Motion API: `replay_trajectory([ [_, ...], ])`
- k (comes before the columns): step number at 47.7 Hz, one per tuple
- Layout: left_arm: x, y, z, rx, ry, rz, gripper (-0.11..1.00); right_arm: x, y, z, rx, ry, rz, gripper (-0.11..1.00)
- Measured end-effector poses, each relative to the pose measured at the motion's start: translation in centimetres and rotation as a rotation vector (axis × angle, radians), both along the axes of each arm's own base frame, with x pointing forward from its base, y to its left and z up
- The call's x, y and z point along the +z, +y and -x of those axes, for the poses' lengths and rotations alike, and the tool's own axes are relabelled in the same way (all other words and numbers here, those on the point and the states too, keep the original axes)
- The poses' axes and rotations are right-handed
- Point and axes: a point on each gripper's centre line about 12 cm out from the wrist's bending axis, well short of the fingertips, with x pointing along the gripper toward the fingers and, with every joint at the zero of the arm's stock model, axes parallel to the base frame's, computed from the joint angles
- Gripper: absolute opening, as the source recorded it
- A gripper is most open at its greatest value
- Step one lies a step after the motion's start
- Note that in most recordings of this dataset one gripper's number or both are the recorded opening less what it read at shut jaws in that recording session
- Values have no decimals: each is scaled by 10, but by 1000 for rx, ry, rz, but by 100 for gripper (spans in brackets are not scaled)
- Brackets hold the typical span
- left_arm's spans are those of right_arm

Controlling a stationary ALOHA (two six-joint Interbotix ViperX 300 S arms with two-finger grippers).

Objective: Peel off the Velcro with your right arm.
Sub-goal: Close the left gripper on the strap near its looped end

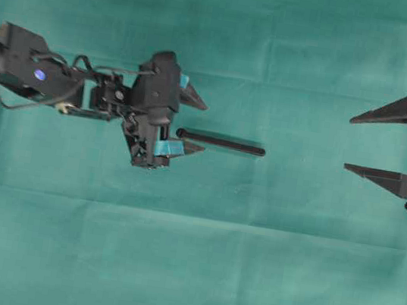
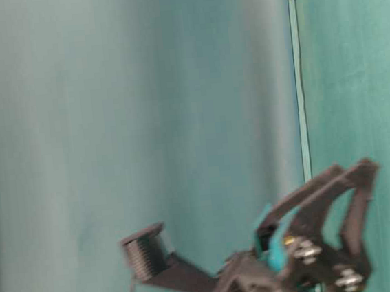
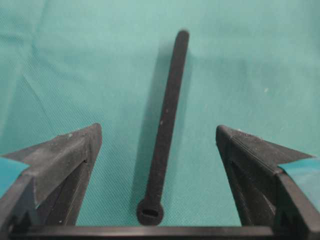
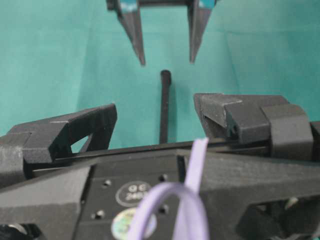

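Velcro [image 3: 165,125] eyelet shows only in left-wrist view.

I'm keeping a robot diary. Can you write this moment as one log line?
Velcro strap: flat on green cloth | left pincer: open, around strap's rounded end, not touching | right pincer: open, apart from strap | peel: not started

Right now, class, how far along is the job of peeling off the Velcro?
Nothing is peeled yet: the Velcro lies flat on the green cloth, untouched. In hand: the left gripper, open, is at the strap's rounded end. Left to do: the right gripper, open and well away, must reach in, grip it and peel.
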Motion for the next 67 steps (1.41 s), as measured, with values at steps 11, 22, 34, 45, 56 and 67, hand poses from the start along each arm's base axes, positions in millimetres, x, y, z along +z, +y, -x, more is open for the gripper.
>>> replay_trajectory([
  [11,-22,-3,-11,-4,35,8,93,-1,-3,0,-15,3,1,93],
  [22,-44,0,-18,4,82,13,93,-1,-5,0,-21,5,1,93],
  [34,-58,6,-23,18,99,15,91,-3,-5,0,-21,12,1,93],
  [45,-59,10,-23,34,99,26,56,-6,-5,-2,-20,26,1,93],
  [56,-57,13,-22,46,94,29,10,-7,-5,-2,-21,29,0,93],
  [67,-54,13,-22,48,88,29,10,-7,-5,-3,-21,28,0,93],
])
